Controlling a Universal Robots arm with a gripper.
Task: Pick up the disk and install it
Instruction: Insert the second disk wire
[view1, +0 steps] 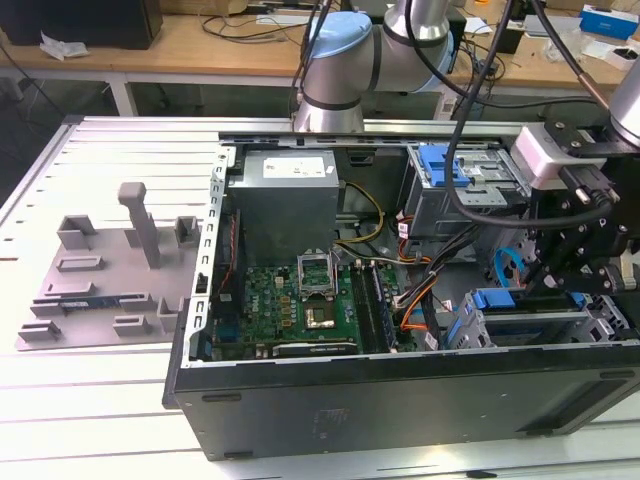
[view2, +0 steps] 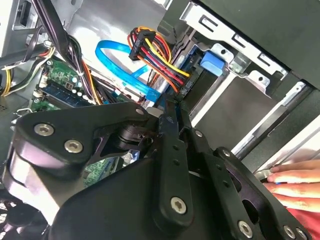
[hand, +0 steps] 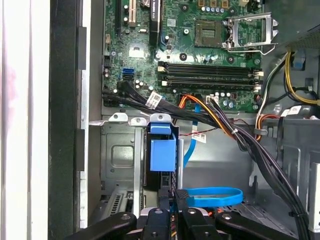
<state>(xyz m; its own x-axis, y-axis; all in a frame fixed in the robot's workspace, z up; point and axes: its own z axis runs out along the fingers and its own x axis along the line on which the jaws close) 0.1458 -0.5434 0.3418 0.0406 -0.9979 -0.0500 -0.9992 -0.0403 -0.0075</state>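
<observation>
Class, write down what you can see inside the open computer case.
Inside the computer case: a green motherboard, a grey power supply, bundled cables, a blue latch. The gripper covers the bay beneath it.

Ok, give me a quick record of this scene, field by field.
gripper: low over the drive bay
disk: apparently in that bay, under the gripper
case: open, motherboard exposed
person's hand: beside the gripper, second wrist view
table: grey fixture at exterior view's left
</observation>
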